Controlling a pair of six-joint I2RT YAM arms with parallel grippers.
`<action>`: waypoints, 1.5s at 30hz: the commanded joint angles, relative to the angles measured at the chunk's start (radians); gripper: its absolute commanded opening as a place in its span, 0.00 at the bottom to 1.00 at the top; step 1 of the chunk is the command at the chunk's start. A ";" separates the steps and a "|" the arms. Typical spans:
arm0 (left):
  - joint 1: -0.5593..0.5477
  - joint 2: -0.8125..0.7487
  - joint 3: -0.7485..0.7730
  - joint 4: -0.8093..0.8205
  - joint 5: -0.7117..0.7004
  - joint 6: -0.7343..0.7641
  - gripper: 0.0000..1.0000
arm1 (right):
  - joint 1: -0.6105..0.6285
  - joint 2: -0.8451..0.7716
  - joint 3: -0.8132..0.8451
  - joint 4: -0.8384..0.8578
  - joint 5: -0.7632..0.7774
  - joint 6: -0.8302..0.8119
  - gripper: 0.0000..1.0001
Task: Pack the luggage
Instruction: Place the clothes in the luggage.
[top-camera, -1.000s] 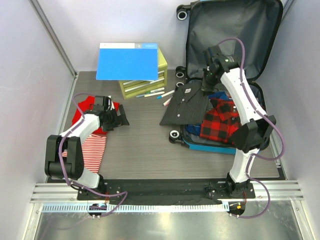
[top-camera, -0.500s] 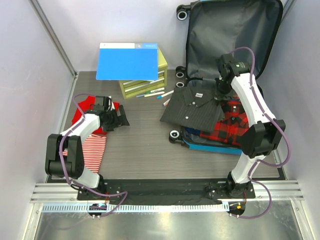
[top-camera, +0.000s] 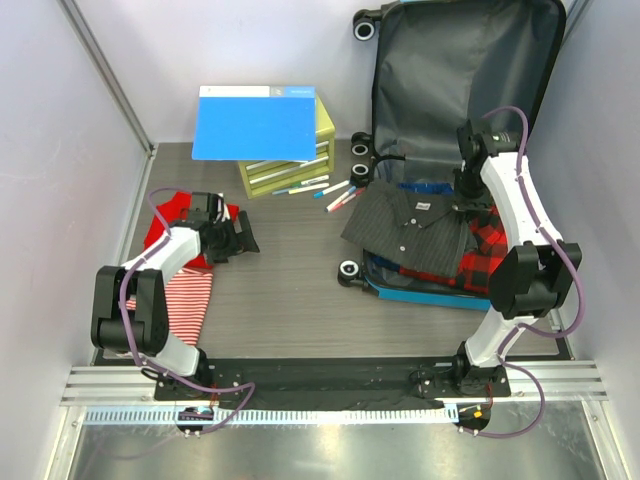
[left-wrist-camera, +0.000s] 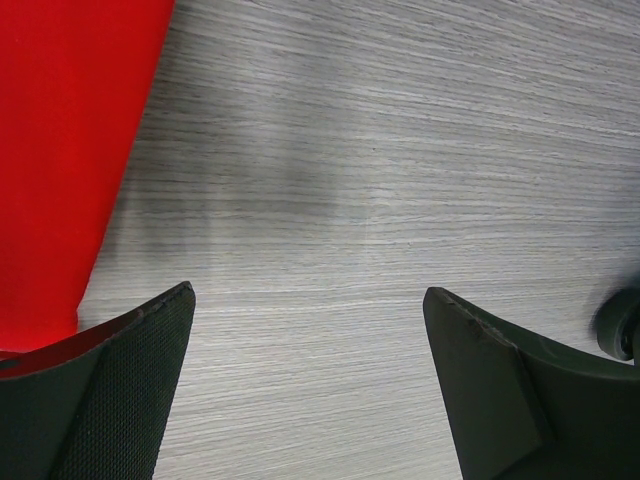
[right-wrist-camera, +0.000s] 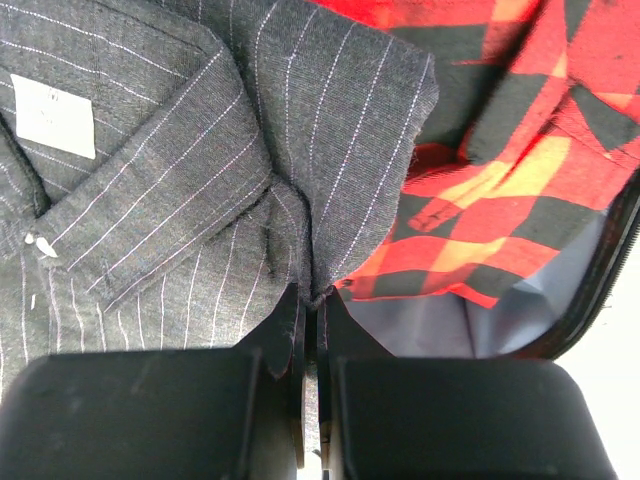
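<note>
We're seeing a worktop (left-wrist-camera: 400, 150) in matt grey wood-grain, laminate by the look of it. Inside the luggage (top-camera: 450, 80), the lining is dull dark grey fabric. The pinstriped shirt (right-wrist-camera: 150, 180) lying in the luggage is fine woven cloth. The plaid shirt (right-wrist-camera: 480, 150) under it looks softer, flannel-like. Left gripper (left-wrist-camera: 310, 330): matt black plastic, one pad (left-wrist-camera: 120, 400) finely textured.

I can't read any words here. The white tag (right-wrist-camera: 55, 115) on the striped shirt (right-wrist-camera: 150, 210) shows no letters I can make out.
</note>
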 joint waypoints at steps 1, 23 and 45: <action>0.007 -0.004 0.005 0.021 0.017 -0.001 0.96 | -0.023 -0.031 -0.020 0.018 0.071 -0.054 0.01; 0.007 -0.014 0.050 -0.028 -0.001 0.016 0.96 | -0.075 0.014 -0.038 0.104 0.155 -0.014 0.20; 0.007 -0.210 0.093 -0.192 -0.265 0.010 0.97 | -0.035 0.040 0.410 0.476 -0.232 0.086 0.74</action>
